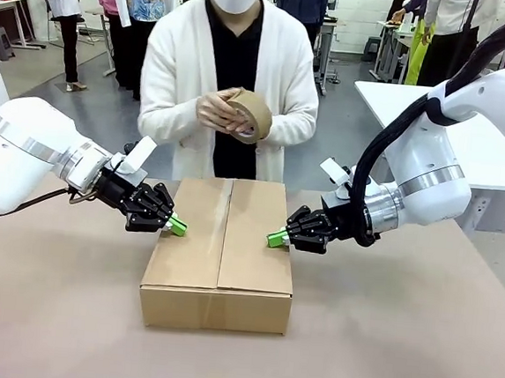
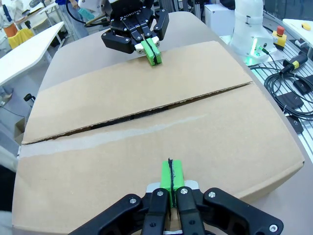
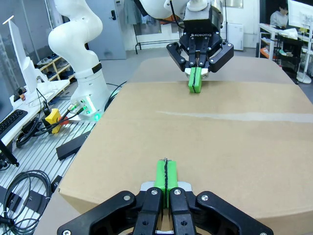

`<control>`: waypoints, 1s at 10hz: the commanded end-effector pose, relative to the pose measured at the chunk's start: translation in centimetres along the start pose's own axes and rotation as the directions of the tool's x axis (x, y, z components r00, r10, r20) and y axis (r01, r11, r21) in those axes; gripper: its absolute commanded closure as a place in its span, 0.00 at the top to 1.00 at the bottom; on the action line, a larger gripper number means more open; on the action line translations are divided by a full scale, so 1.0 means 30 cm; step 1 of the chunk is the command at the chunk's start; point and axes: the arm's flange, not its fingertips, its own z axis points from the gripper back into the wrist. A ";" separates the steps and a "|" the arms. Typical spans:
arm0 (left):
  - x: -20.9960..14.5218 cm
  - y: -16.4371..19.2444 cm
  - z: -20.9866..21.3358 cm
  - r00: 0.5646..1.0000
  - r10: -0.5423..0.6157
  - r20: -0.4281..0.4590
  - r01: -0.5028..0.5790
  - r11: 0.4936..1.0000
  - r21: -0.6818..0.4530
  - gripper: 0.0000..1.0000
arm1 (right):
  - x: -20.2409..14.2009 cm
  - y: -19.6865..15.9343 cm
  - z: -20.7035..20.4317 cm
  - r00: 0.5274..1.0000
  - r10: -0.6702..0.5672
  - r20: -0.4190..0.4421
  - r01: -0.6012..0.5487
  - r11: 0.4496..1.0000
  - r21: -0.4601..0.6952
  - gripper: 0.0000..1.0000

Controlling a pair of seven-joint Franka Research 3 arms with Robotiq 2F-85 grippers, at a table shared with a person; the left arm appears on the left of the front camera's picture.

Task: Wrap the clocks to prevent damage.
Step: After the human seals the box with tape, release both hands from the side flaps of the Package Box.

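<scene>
A brown cardboard box sits mid-table with both top flaps folded down. The clocks are out of view. My left gripper is shut, its green pads resting on the left flap's edge. My right gripper is shut too, pads pressed on the right flap's edge. Each wrist view shows the other gripper across the box: the right gripper and the left gripper. The seam between the flaps gapes slightly. Behind the box, the person holds a brown tape roll in both hands.
The brown table has free room on both sides of the box. A white table stands at the back right. Cables and an arm base lie beside the table's edges.
</scene>
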 end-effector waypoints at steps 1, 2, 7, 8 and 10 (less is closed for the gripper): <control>-0.026 -0.005 -0.014 1.000 0.005 -0.020 -0.005 1.000 0.002 0.00 | -0.013 -0.001 -0.008 1.000 -0.008 -0.006 0.008 1.000 -0.006 0.01; -0.026 -0.005 -0.014 1.000 0.005 -0.020 -0.005 1.000 0.002 0.00 | -0.013 -0.001 -0.008 1.000 -0.008 -0.006 0.008 1.000 -0.006 0.01; -0.026 -0.005 -0.014 1.000 0.005 -0.020 -0.005 1.000 0.002 0.00 | -0.013 -0.001 -0.008 1.000 -0.008 -0.006 0.008 1.000 -0.006 0.01; -0.026 -0.005 -0.014 1.000 0.005 -0.020 -0.005 1.000 0.002 0.00 | -0.013 -0.001 -0.008 1.000 -0.008 -0.006 0.008 1.000 -0.006 0.01; -0.026 -0.005 -0.014 1.000 0.005 -0.020 -0.005 1.000 0.002 0.00 | -0.013 -0.001 -0.008 1.000 -0.008 -0.006 0.008 1.000 -0.006 0.01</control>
